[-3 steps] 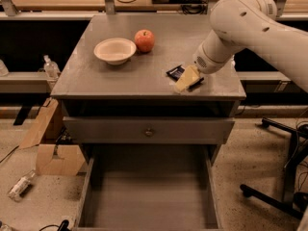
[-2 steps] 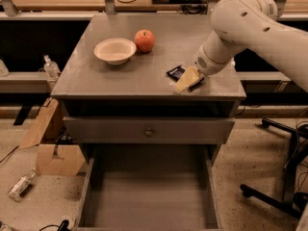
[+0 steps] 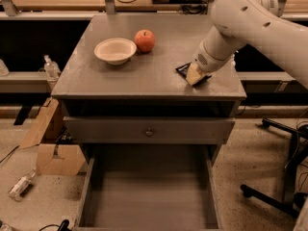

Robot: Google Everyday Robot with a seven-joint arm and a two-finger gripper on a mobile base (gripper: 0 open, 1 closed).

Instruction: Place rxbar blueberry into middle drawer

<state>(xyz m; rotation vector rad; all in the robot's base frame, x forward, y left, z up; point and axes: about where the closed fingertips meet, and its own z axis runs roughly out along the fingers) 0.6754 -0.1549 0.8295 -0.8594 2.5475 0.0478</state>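
Observation:
The rxbar blueberry [image 3: 182, 70] is a dark navy bar lying on the grey cabinet top [image 3: 144, 76] near its right front corner. My gripper [image 3: 194, 75] is down on the bar's middle, touching it, and covers part of it. The white arm reaches in from the upper right. The middle drawer [image 3: 149, 196] is pulled out wide open below the cabinet front, and its bare grey floor has nothing in it.
A white bowl [image 3: 115, 50] and a red apple [image 3: 144, 40] sit on the back left of the top. A shallow drawer front with a small knob [image 3: 149, 131] is shut. A cardboard box [image 3: 48, 143] stands at the left, chair legs [image 3: 279, 196] at the right.
My gripper and the bar have shifted slightly to the right on the cabinet top. Nothing else has moved.

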